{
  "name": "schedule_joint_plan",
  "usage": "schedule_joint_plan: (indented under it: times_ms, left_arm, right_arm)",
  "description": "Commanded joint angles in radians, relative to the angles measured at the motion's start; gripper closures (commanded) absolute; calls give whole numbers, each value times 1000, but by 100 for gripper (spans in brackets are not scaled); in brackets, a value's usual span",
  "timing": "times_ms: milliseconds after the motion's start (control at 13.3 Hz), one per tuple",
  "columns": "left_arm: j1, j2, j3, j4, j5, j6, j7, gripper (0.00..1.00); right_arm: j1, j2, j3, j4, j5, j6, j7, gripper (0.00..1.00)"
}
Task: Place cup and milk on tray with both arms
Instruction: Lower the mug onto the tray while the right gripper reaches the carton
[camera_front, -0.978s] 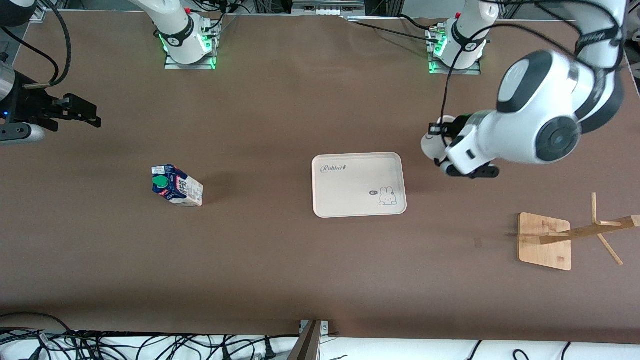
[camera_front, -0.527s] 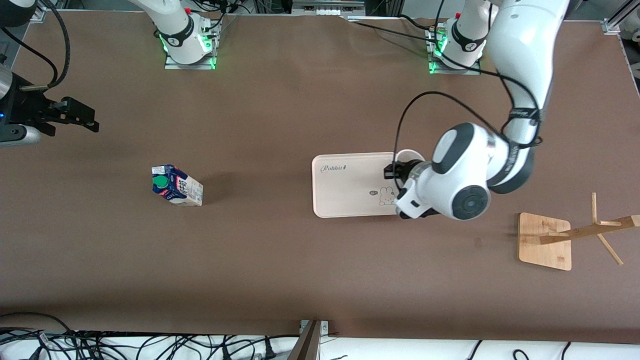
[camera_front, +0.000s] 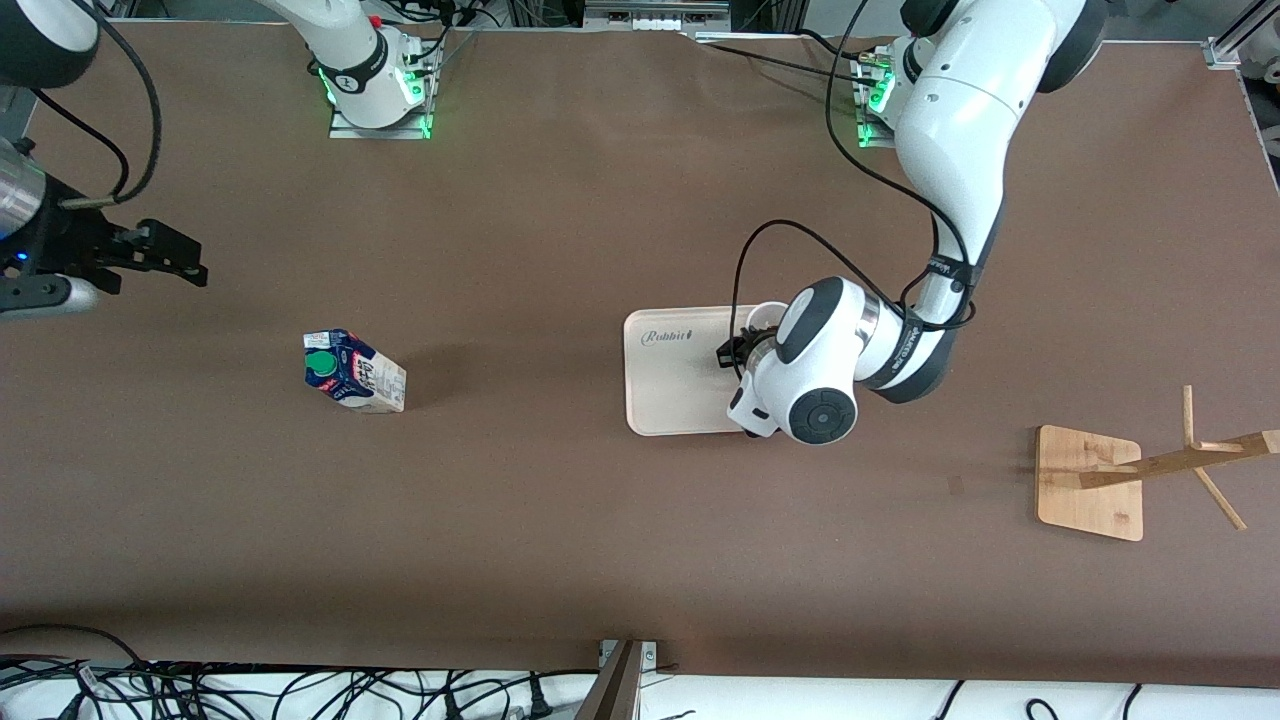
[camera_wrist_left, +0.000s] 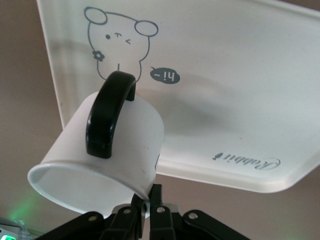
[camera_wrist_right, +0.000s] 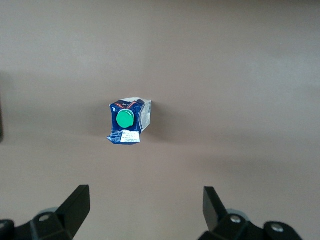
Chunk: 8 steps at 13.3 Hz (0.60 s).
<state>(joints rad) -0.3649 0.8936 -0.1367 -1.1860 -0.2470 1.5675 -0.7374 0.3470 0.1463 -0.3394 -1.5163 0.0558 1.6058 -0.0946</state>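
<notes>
milk (camera_front: 354, 372): bare table all round | tray (camera_front: 675, 385): left arm (camera_front: 935, 200) overhead

White jointed arms (camera_front: 950, 110) — black bands, black cables

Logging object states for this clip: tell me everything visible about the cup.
The cup is a plain white mug, ceramic by its look, with a glossy black loop handle. It is tilted, its open mouth turned toward the wrist camera and its handle uppermost there. The left end effector is shut on its rim and holds it in the air over the tray, at the end with the bunny drawing. Nothing else touches it. Its face print is not visible.
</notes>
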Motion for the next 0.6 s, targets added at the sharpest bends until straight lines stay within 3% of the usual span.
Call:
schedule_joint_plan:
  times_ms: [0,151,226,301,527]
  left_arm:
    - [-26,39,22,45,22,2,-56,100]
    - [-25,47,25,42,22,2,-59,100]
    - [-23,50,26,42,22,2,-59,75]
    - [-17,48,26,42,31,2,-37,1]
    - [-12,39,25,49,35,0,-33,0]
  right_arm:
    - [6,52,3,15,-13,17,3,0]
    - [6,76,5,13,-10,31,1,0]
    - [9,87,6,5,-10,35,1,0]
    - [12,96,8,2,-8,40,4,0]
    - [44,154,10,-24,3,104,18,0]
